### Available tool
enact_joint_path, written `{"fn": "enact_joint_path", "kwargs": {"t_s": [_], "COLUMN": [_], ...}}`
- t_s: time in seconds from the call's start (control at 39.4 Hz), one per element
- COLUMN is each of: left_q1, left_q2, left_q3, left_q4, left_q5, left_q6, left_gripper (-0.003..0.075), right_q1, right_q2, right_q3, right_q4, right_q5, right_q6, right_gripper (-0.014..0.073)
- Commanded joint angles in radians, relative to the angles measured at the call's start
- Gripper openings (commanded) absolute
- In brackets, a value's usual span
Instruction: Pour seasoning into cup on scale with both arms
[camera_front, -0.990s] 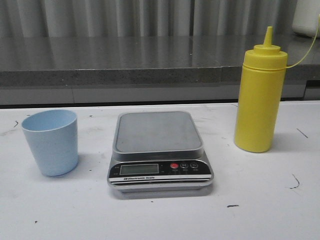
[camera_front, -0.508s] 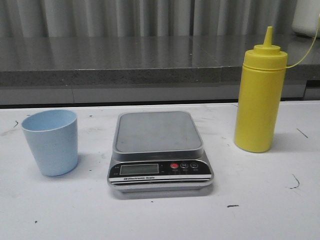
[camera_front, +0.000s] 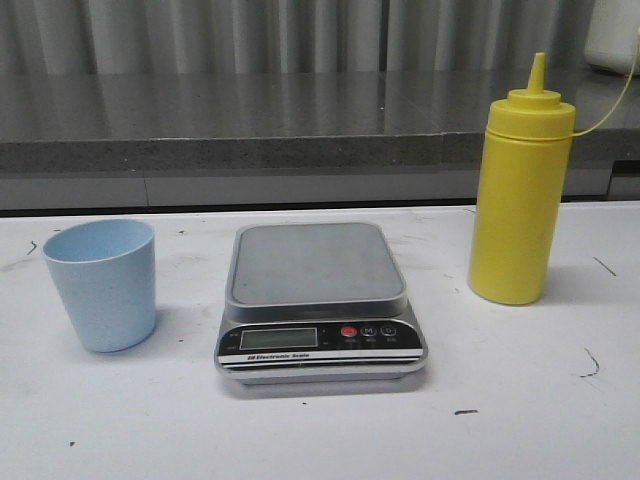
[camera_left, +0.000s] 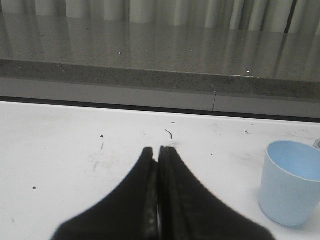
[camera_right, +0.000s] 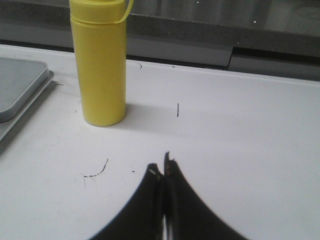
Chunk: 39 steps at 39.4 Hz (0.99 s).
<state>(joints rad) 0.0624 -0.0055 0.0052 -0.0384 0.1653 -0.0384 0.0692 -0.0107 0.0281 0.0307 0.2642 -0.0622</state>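
The light blue cup (camera_front: 102, 285) stands upright on the white table, left of the scale (camera_front: 318, 300), whose square platform is bare. The yellow seasoning bottle (camera_front: 521, 185) stands upright right of the scale, cap on. Neither gripper shows in the front view. In the left wrist view my left gripper (camera_left: 157, 150) is shut and empty over bare table, with the cup (camera_left: 291, 182) apart from it at the frame's right edge. In the right wrist view my right gripper (camera_right: 161, 165) is shut and empty, with the bottle (camera_right: 99, 62) standing farther off and the scale's corner (camera_right: 20, 90) beside it.
A grey stone ledge (camera_front: 250, 130) runs along the back of the white table (camera_front: 520, 400). A white object (camera_front: 612, 35) stands on the ledge at the far right. Small black marks dot the tabletop.
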Motion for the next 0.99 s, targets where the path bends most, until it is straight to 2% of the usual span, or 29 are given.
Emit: {"fn": "enact_joint_path", "kwargs": {"t_s": [0.0,0.23,0.41,0.48,0.56,0.63,0.76,0.84,0.91,0.96], "left_q1": [0.0,0.0,0.0,0.0,0.0,0.0,0.0,0.0,0.0,0.0], "left_q2": [-0.016,-0.016,-0.016,-0.016,-0.016,-0.012,0.028,0.09,0.2,0.255], "left_q3": [0.024,0.024,0.022,0.016,-0.023,-0.096,-0.232,-0.314,-0.397,-0.427], "left_q4": [-0.005,-0.005,-0.005,-0.005,-0.005,-0.005,-0.005,-0.005,-0.005,-0.005], "left_q5": [-0.092,-0.131,-0.26,-0.362,-0.398,-0.354,-0.237,-0.141,0.015,0.056], "left_q6": [-0.005,-0.005,-0.005,-0.005,-0.005,-0.005,-0.005,-0.005,-0.003,-0.003], "left_gripper": [-0.002,-0.002,-0.002,-0.002,-0.002,-0.002,-0.002,-0.002,-0.002,-0.002], "right_q1": [-0.006,-0.006,-0.006,-0.006,-0.006,-0.006,-0.006,-0.006,-0.006,-0.006], "right_q2": [-0.011,-0.011,-0.011,-0.011,-0.011,-0.009,0.036,0.105,0.237,0.305], "right_q3": [-0.007,-0.007,-0.011,-0.034,-0.074,-0.139,-0.295,-0.382,-0.485,-0.525], "right_q4": [0.0,0.002,0.006,0.006,0.008,0.026,0.042,0.042,0.042,0.05], "right_q5": [-0.087,-0.144,-0.306,-0.333,-0.321,-0.28,-0.119,-0.037,0.044,0.073], "right_q6": [0.001,0.001,0.001,0.002,0.002,0.015,0.02,0.02,0.02,0.02], "right_gripper": [-0.0061,-0.0061,-0.0061,-0.0061,-0.0061,-0.0061,-0.0061,-0.0061,-0.0061,-0.0061]}}
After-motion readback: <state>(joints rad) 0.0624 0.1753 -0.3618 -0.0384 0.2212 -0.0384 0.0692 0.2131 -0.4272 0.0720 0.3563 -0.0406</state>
